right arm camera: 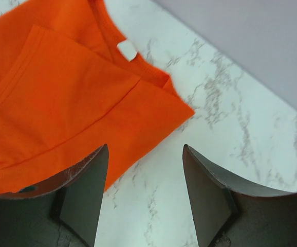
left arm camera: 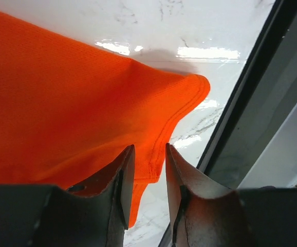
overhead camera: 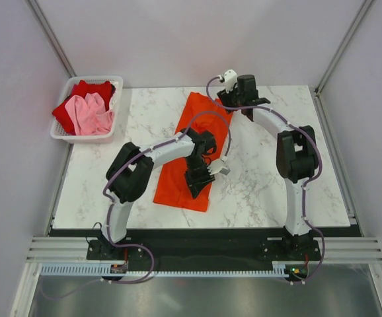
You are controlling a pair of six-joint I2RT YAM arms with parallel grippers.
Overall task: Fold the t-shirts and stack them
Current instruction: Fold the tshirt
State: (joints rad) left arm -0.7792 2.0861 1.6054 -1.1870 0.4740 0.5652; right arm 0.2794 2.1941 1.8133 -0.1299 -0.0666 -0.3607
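Note:
The bright orange-red t-shirt point(overhead camera: 178, 188) lies folded into a long strip on the marble table. My left gripper point(overhead camera: 201, 186) hovers over its near right part. In the left wrist view the jaws point(left arm camera: 148, 149) stand a narrow gap apart, with the shirt's point(left arm camera: 61, 103) stitched hem edge running between them. My right gripper point(overhead camera: 247, 111) is open and empty at the shirt's far right corner. In the right wrist view it point(right arm camera: 145, 149) is over bare table beside the collar end point(right arm camera: 61, 103). The deeper red shirt point(overhead camera: 92, 89) and the pale pink shirt point(overhead camera: 90, 113) lie in the basket.
The white slatted basket point(overhead camera: 57, 132) stands at the table's far left corner. Grey walls and frame posts surround the table. A dark rail runs along the near table edge point(left arm camera: 251, 87). A white tag point(right arm camera: 127, 50) shows at the collar.

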